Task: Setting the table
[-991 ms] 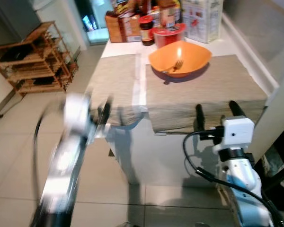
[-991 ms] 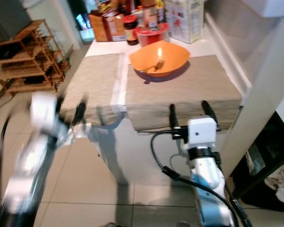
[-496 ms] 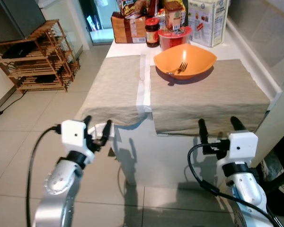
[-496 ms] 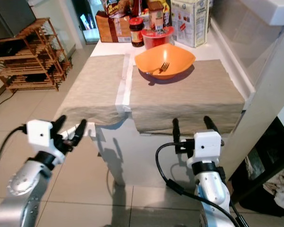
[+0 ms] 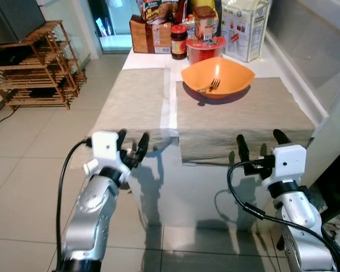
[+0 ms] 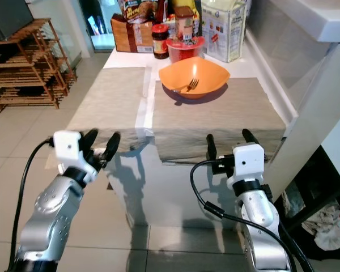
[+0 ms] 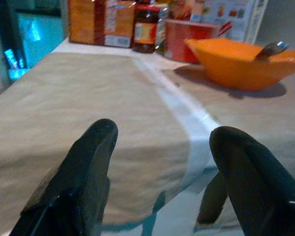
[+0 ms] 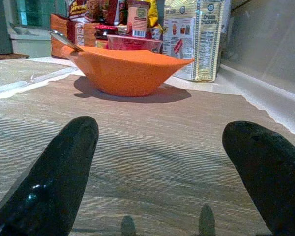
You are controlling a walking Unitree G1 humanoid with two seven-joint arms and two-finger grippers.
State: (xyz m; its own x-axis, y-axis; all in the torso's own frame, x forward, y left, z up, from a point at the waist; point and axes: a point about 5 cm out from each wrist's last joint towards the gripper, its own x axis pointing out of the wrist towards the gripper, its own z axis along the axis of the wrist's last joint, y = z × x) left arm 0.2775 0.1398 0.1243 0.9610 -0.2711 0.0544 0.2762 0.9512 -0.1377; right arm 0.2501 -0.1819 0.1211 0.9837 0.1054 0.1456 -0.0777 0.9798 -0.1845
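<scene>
Both the left gripper (image 5: pixel 132 146) and right gripper (image 5: pixel 259 144) hover spread and empty at the table's near edge, probably about to reach ahead for the orange bowl (image 5: pixel 217 76).

A bowl (image 5: pixel 217 77) holding a fork (image 5: pixel 209 86) sits on the right placemat (image 5: pixel 243 119), left placemat (image 5: pixel 135 100) beside it.
</scene>
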